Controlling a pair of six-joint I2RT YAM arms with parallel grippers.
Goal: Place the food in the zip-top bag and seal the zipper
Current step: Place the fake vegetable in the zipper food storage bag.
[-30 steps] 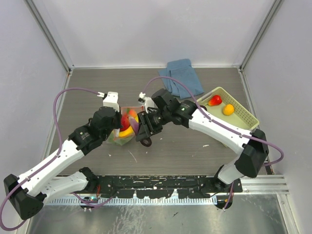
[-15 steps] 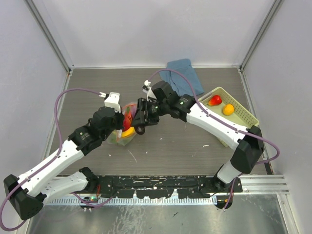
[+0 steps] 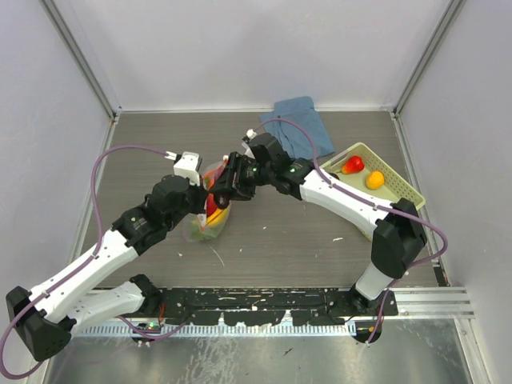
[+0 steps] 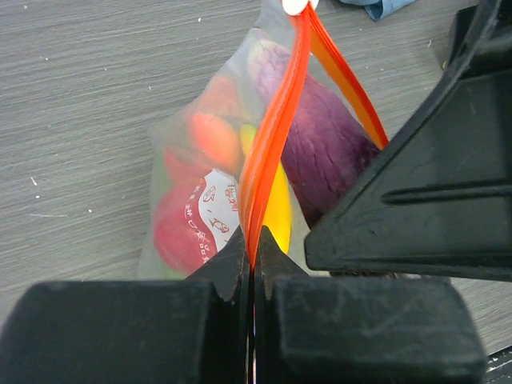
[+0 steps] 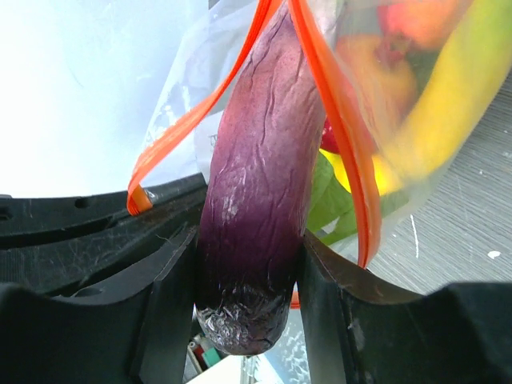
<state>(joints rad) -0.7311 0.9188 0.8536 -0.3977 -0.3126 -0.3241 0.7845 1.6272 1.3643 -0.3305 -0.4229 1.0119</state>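
— As we looked down on the table [image 3: 304, 240], both arms met left of centre. They were well apart from the basket [image 3: 400, 200] at the right edge, where a red fruit [image 3: 353, 165] and an orange fruit [image 3: 374, 179] lay unpacked.

— And between the two grippers we had the zip-top bag [image 3: 210, 220], propped up and bulging with a banana [image 4: 276, 220], greens and round fruit.

— We watched the left gripper [image 4: 252, 248] first: fingers fully closed, pinching the bag's rim right on the zipper [image 4: 276, 136].

— The right gripper [image 5: 248, 272] was clamped on the eggplant [image 5: 256, 176], a finger pressed on each flank. Its far end sat in the mouth, between the two orange strips.

— So the insertion was under way, we judged. What did it call for?

— A firm, raised left pinch, we thought, so the mouth gaped. Then a push along the eggplant's long axis, clear of the strip on either side.

— And we would not have let go until the fat end was past the zipper, or it could tip back out.

— Smallest detail: the white slider tab [image 4: 294, 5] sat at the far end, well away from both grips.
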